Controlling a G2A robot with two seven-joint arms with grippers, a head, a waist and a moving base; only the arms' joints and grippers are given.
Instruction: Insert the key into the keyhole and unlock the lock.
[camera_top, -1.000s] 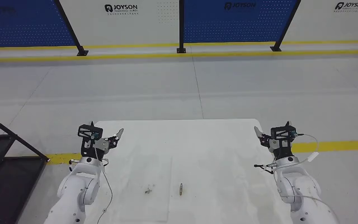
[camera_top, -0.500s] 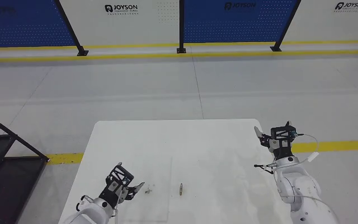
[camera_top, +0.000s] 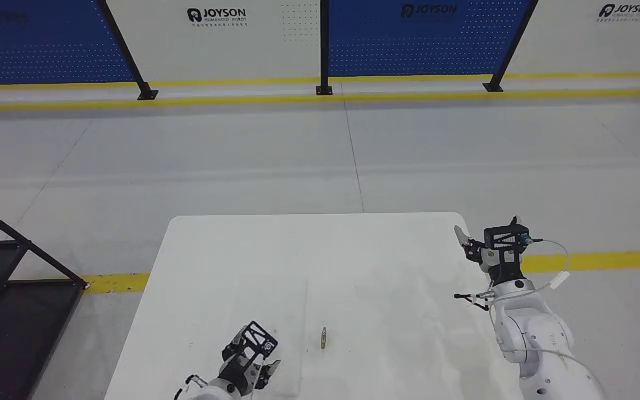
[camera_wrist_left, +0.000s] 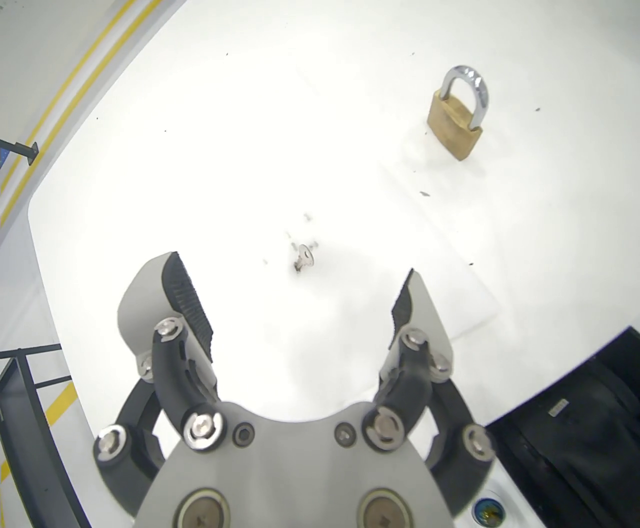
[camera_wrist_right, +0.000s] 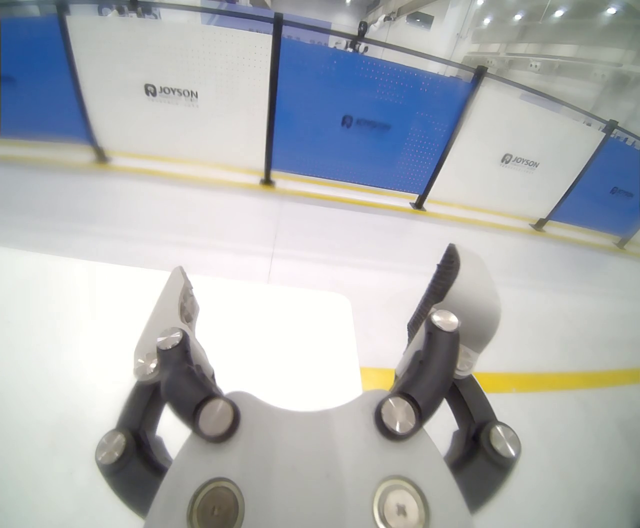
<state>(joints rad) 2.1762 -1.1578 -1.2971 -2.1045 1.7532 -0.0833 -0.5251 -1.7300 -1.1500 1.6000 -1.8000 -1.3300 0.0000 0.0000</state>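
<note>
A small silver key (camera_wrist_left: 303, 258) lies flat on the white table (camera_top: 300, 250), near the front edge. A brass padlock (camera_wrist_left: 455, 125) with its steel shackle up stands a short way to the key's right, also seen as the padlock (camera_top: 323, 338) in the top view. My left gripper (camera_wrist_left: 291, 267) hovers open just above the key, which sits between the fingers' line and touches neither pad. From above, the left gripper (camera_top: 258, 353) covers the key. My right gripper (camera_wrist_right: 315, 262) is open and holds nothing; in the top view the right gripper (camera_top: 478, 240) hangs by the table's far right corner.
A thin clear sheet (camera_wrist_left: 450, 280) lies on the table under the key, and its edge runs close to the padlock. A black metal rack (camera_top: 20, 290) stands off the table's left side. Small dark specks dot the surface around the key.
My left arm has swung from the table's far left side down to the front, ending over the key with the gripper still open. The right arm, key and padlock have not moved.
</note>
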